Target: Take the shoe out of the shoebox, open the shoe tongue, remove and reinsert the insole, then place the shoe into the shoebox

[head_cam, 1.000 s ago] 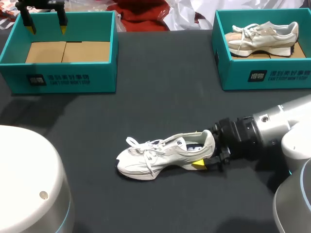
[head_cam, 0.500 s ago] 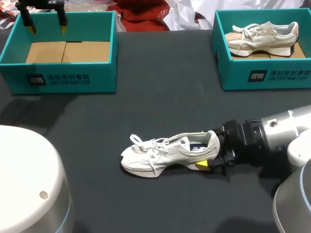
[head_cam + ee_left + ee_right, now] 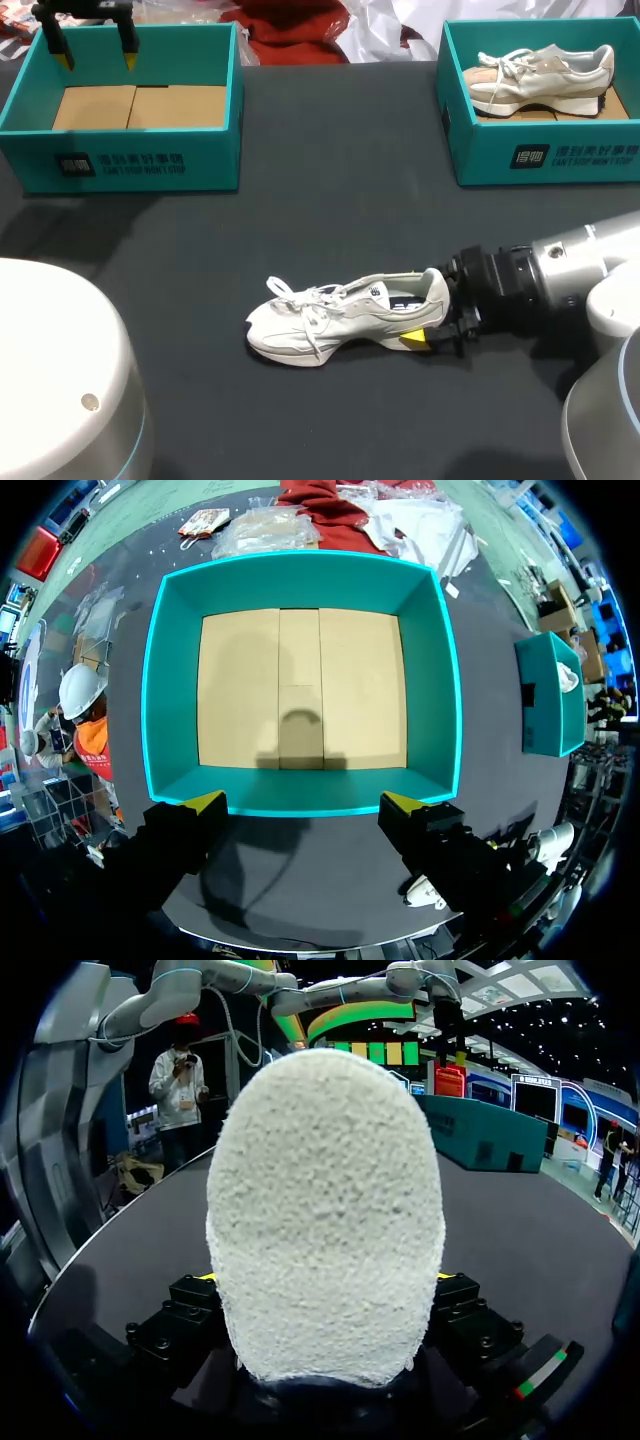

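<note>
Well — right gripper (image 3: 424, 318) clamps the white sneaker's (image 3: 330, 315) nubbly heel, mid-table (image 3: 330, 200), far from edges. Left gripper (image 3: 303, 805) gapes over the teal shoebox (image 3: 300, 585).

Off-white lace-up sneaker (image 3: 330, 315) was pebbled white at the heel, matte black tabletop (image 3: 330, 190), teal cardboard shoebox (image 3: 200, 150) had a tan floor, second teal shoebox (image 3: 480, 160) with cream-and-beige sneaker (image 3: 540, 75).

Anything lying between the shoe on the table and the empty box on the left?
Nothing visible lies on the table between the shoe and the empty shoebox. The left gripper hangs open above that box's near side, which may crowd the drop.
</note>
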Robot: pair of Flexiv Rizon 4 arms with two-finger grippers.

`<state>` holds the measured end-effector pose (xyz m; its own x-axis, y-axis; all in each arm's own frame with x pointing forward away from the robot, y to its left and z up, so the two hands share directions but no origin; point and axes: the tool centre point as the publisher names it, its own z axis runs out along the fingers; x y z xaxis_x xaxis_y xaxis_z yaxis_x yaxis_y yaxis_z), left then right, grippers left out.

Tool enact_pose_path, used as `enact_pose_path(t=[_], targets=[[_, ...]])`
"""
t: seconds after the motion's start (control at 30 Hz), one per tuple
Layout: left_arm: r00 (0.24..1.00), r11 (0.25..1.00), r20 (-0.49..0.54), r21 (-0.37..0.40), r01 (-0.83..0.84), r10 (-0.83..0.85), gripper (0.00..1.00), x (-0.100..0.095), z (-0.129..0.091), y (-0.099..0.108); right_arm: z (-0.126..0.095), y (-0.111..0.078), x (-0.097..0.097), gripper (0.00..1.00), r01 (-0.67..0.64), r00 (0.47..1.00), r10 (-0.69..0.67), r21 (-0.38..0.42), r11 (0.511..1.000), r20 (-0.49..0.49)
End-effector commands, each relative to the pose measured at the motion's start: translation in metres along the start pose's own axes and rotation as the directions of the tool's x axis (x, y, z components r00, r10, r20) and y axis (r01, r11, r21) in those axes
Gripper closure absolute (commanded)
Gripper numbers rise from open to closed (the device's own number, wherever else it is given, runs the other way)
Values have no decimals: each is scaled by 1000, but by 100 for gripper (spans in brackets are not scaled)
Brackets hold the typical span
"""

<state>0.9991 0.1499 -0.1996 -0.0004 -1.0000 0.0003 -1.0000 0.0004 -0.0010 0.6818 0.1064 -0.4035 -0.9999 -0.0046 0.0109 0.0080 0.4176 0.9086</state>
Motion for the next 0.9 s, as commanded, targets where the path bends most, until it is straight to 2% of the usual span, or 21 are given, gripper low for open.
enact_pose_path(t=[0.03,0.67,0.8,0.9], targets=[[1000,1000,0,0,0,0,0,0,0,0,5,0,0,100,0,1000,0,-3,1000,10],[1000,1000,0,0,0,0,0,0,0,0,5,0,0,100,0,1000,0,-3,1000,10],[987,990,86,19,136,-137,0,16,2,16,5,0,0,100,0,1000,0,-3,1000,10],[988,991,82,-9,131,-130,0,22,-4,30,5,0,0,100,0,1000,0,-3,1000,10]])
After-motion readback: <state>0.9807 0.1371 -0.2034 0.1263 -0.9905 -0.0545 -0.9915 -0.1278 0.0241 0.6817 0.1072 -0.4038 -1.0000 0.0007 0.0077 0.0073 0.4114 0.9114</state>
